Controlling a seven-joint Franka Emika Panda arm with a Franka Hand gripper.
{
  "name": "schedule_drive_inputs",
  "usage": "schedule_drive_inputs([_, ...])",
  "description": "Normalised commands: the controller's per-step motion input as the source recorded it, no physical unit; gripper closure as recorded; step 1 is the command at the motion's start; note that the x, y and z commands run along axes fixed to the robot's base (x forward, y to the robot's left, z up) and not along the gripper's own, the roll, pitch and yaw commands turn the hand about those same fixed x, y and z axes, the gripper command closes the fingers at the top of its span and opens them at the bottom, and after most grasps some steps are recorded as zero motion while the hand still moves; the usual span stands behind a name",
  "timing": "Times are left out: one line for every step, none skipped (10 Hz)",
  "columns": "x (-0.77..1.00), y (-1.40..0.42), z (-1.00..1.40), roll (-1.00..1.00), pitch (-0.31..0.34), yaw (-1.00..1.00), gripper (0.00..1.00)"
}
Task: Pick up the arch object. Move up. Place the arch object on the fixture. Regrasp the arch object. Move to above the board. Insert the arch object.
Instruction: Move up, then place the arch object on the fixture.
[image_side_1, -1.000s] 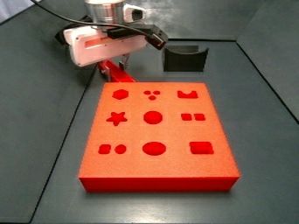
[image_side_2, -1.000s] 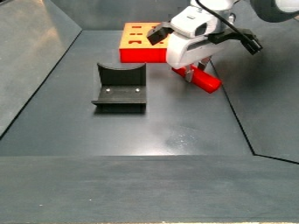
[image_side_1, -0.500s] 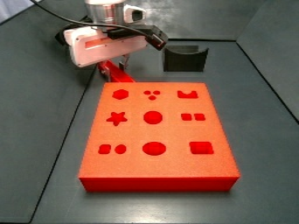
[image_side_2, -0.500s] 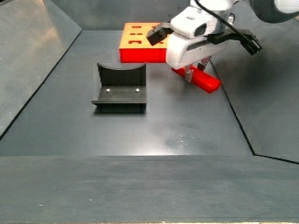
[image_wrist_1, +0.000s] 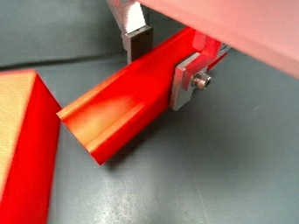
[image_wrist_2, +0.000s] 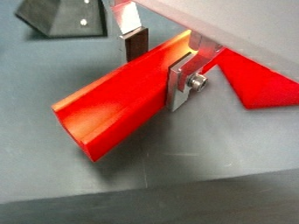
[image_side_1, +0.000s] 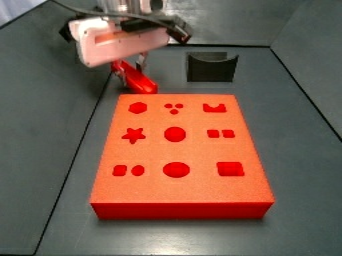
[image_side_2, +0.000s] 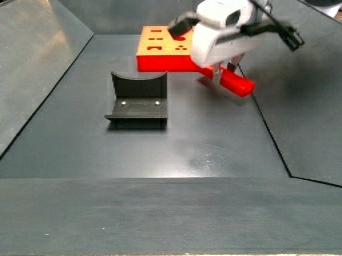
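Note:
My gripper (image_side_1: 130, 66) is shut on the arch object (image_side_1: 134, 76), a long red bar, and holds it just above the floor behind the board (image_side_1: 181, 150). In both wrist views the silver fingers clamp the bar (image_wrist_1: 122, 109) from both sides, gripper (image_wrist_1: 163, 66) near the middle of it. The same hold shows in a wrist view with gripper (image_wrist_2: 158, 66) and bar (image_wrist_2: 111, 114). In a side view the gripper (image_side_2: 225, 68) carries the bar (image_side_2: 234, 84) beside the board (image_side_2: 163, 48). The fixture (image_side_2: 136, 98) stands apart from the bar.
The fixture (image_side_1: 210, 66) stands at the back, right of the gripper. The board's edge (image_wrist_1: 17, 131) lies beside the bar, and its corner (image_wrist_2: 260, 80) shows too, with the fixture (image_wrist_2: 65, 16). Dark walls ring the floor.
The gripper has risen, and the arch object has come up off the floor with it. Board and fixture have not moved.

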Motion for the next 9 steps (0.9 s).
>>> schedule_drive_inputs([-0.02,0.00,0.39,-0.04,0.062,-0.01,1.00])
schedule_drive_inputs([-0.02,0.00,0.21,-0.06,0.051,0.00,1.00])
schedule_drive_inputs([0.00,0.00,1.00,0.00,0.000,0.00,1.00])
schedule_drive_inputs([-0.01,0.00,1.00,-0.01,0.012,0.00,1.00])
schedule_drive_inputs([-0.02,0.00,1.00,-0.02,0.020,0.01,1.00])
schedule_drive_inputs([-0.02,0.00,1.00,-0.03,0.023,0.01,1.00])
schedule_drive_inputs([-0.02,-0.01,1.00,-0.04,0.029,0.02,1.00])
schedule_drive_inputs([-0.03,-0.01,1.00,-0.05,0.032,0.02,1.00])
schedule_drive_inputs([-0.03,-0.01,1.00,-0.07,0.035,0.02,1.00])
